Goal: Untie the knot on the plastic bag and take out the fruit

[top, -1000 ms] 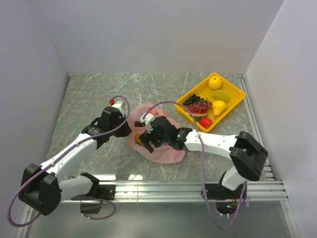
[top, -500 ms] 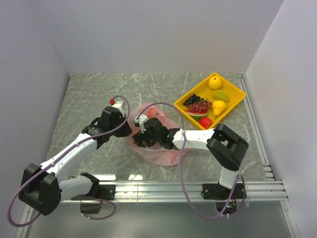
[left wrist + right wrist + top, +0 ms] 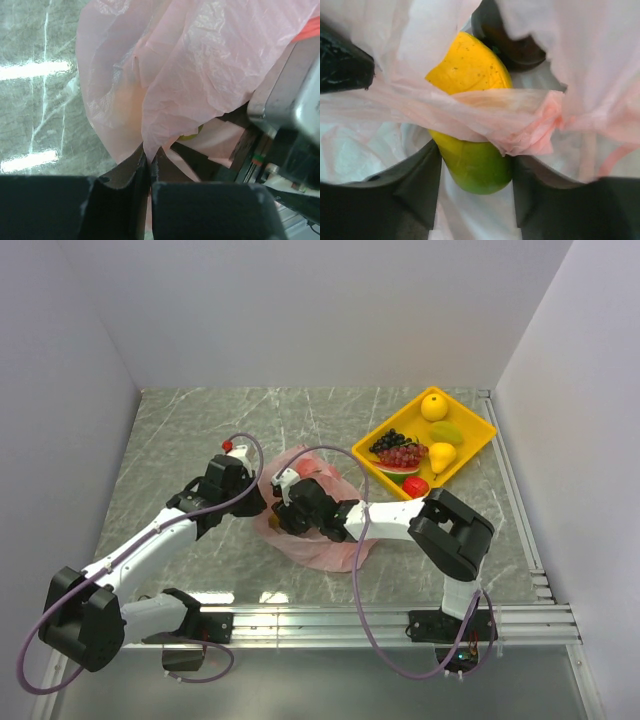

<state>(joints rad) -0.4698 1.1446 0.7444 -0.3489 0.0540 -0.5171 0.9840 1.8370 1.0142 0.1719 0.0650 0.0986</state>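
Since the earlier overhead view, the right arm has been folded at the elbow. The right end effector [image 3: 476, 154] has been carried deeper into the plastic bag [image 3: 325, 545], toward the left end effector [image 3: 149, 157]. The left arm has hardly been shifted.

The left end effector is clamped tight on a fold of the bag's edge, with film pinched between its closed fingers. The right end effector is closed on a yellow-green fruit [image 3: 470, 67], which is held between the two fingers inside the bag. The knot cannot be made out in any view. Since the bag's mouth is seen to be open, the untying is judged done and the taking-out step is judged to be in hand.

A straight withdrawal backward out of the mouth is called for next, with the fold held by the left end effector so that the bag is not dragged along.

A strip of the bag's edge is draped across the fruit just ahead of the right fingertips, and a snag there is judged likely. A dark fruit [image 3: 512, 45] lies beyond the fingertips, close against the held one. The left end effector is just beside the right one, so little side room is left there. Behind the right end effector, bare bench [image 3: 200, 430] is offered toward the yellow tray [image 3: 472, 435], which is well apart.
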